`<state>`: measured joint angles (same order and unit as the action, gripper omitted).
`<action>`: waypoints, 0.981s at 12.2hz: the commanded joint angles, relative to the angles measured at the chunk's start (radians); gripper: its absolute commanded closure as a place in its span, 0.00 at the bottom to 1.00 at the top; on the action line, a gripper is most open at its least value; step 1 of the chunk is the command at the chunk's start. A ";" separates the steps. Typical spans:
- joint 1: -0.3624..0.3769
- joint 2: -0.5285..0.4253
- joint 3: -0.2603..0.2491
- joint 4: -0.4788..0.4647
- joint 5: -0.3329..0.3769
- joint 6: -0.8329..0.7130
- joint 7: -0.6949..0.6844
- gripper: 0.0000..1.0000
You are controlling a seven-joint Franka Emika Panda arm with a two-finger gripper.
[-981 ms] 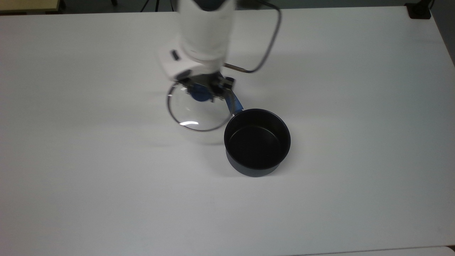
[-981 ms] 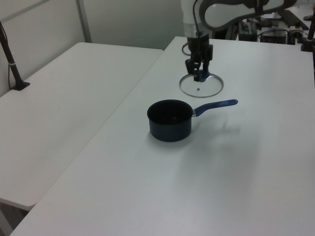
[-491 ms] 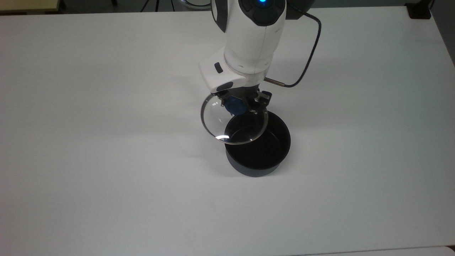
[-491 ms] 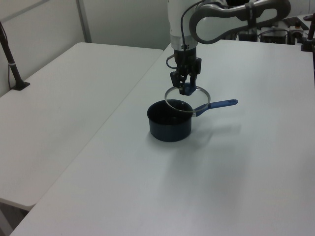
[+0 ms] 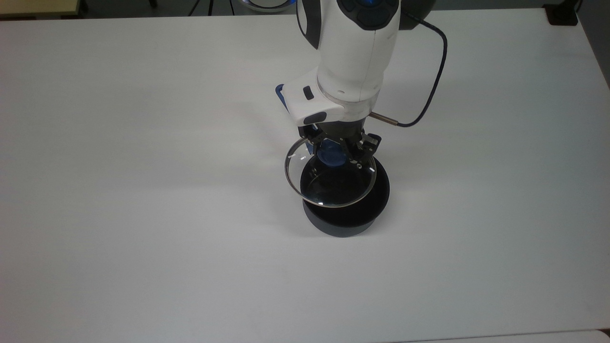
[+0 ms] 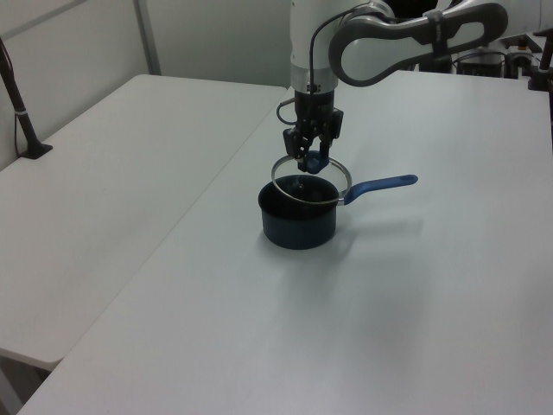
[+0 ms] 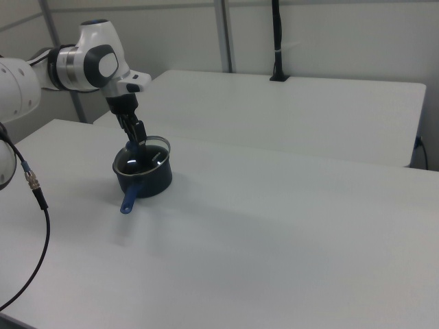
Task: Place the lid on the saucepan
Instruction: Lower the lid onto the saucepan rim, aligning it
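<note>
The dark saucepan (image 5: 346, 221) (image 6: 296, 226) (image 7: 152, 184) stands on the white table, its long blue handle (image 6: 382, 183) (image 7: 129, 200) pointing to the left view's right. The round glass lid (image 5: 329, 183) (image 6: 309, 181) (image 7: 152, 152) hangs tilted just above the pan's mouth, covering most of it and overhanging toward the top view's left. My gripper (image 5: 337, 153) (image 6: 312, 159) (image 7: 135, 145) is shut on the lid's blue knob (image 5: 333, 157) from above.
The white table (image 5: 143, 190) is wide around the pan. A second white table (image 6: 104, 173) adjoins it at the left view's left, with a black post (image 6: 19, 104) on it. A dark cable (image 5: 436, 81) loops from the arm's wrist.
The gripper has carried the lid from above the table beside the handle, across toward the top view's right, to a spot over the saucepan's mouth. The saucepan has stayed put.
</note>
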<state>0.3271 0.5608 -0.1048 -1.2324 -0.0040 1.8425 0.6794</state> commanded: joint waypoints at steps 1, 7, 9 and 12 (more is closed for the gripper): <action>0.023 0.041 -0.009 0.060 0.015 0.046 0.048 0.45; 0.043 0.068 -0.009 0.059 0.015 0.069 0.057 0.43; 0.044 0.068 -0.009 0.053 0.015 0.063 0.055 0.43; 0.046 0.079 -0.006 0.048 0.015 0.051 0.051 0.42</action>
<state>0.3595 0.6272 -0.1035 -1.1929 -0.0039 1.9023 0.7178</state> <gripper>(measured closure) 0.396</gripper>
